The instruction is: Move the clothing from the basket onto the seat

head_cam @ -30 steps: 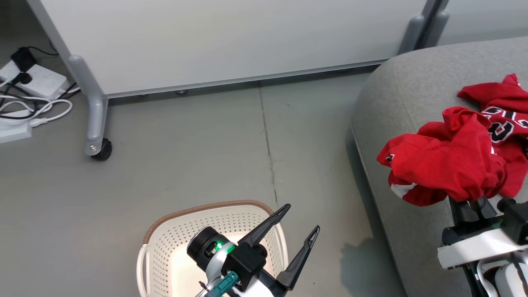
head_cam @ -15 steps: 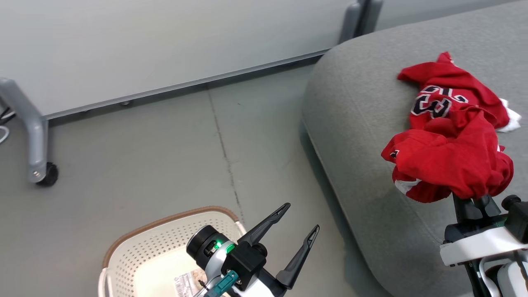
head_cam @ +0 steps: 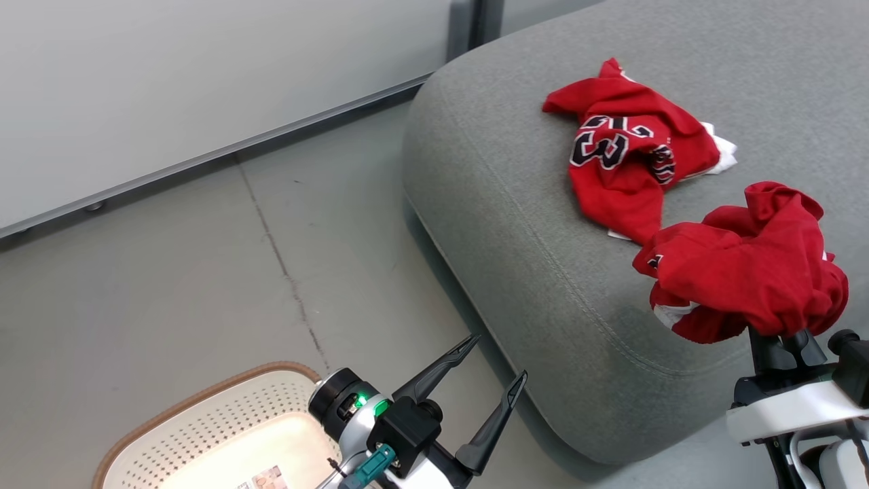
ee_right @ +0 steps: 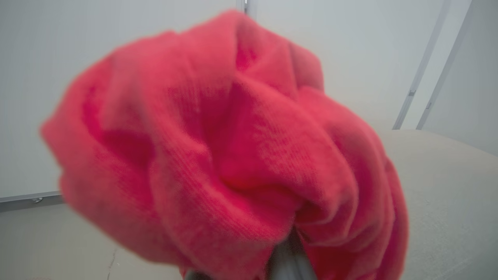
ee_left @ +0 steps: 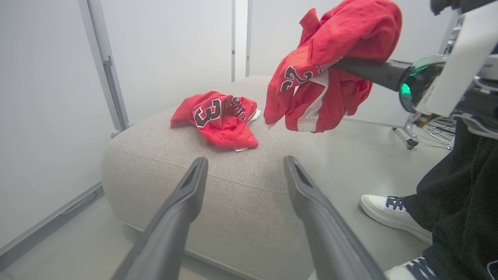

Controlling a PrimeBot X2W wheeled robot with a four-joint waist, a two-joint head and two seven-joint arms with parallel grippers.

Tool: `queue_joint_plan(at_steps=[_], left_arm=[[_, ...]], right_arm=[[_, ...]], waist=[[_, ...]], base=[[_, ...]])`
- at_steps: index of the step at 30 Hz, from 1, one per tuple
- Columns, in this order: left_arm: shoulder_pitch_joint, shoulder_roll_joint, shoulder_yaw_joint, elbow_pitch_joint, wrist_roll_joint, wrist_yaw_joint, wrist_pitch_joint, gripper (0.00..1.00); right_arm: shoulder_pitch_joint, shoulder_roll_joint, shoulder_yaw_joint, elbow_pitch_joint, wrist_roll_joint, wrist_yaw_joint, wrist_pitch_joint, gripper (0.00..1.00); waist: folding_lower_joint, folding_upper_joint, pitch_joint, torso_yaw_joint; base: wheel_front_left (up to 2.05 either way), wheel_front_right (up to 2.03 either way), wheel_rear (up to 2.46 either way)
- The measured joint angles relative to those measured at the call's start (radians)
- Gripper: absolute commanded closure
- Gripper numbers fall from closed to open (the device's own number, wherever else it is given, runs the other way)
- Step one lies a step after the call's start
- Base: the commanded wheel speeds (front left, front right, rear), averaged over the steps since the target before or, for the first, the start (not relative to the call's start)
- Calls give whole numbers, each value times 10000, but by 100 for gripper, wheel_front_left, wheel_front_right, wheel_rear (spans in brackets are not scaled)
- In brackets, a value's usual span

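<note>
A crumpled red garment with white trim (head_cam: 747, 285) hangs bunched over my right gripper (head_cam: 781, 339), which is shut on it above the near part of the grey seat (head_cam: 516, 224). In the right wrist view the garment (ee_right: 233, 155) covers the fingertips. A red jersey with black-and-white numerals (head_cam: 631, 163) lies on the seat further back. My left gripper (head_cam: 499, 355) is open and holds nothing, above the floor beside the cream basket (head_cam: 204, 435) at the lower left. The left wrist view shows the jersey (ee_left: 220, 118), the held garment (ee_left: 330, 70) and the seat (ee_left: 241, 179).
Grey floor (head_cam: 204, 272) lies between the basket and the seat, with a white panel wall (head_cam: 170, 88) behind. A person's white shoe (ee_left: 393, 212) and dark trouser leg (ee_left: 463, 194) stand to the right of the seat in the left wrist view.
The head camera has swung toward the seat, so the basket and wall slide left in the picture. The right gripper still holds the garment, now over the seat near the jersey.
</note>
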Motion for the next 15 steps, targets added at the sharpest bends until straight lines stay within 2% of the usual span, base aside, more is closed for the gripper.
queue_joint_plan(at_steps=[7, 15], left_arm=[[3, -2, -25, 35, 82, -65, 0, 0], [-64, 2, -35, 128, 125, -150, 2, 0]], right_arm=[[41, 205, -104, 81, -63, 0, 0, 100], [56, 380, -244, 84, -82, 0, 0, 100]], waist=[[1, 0, 50, -572], [0, 0, 232, -679]], base=[[0, 0, 0], [0, 0, 0]])
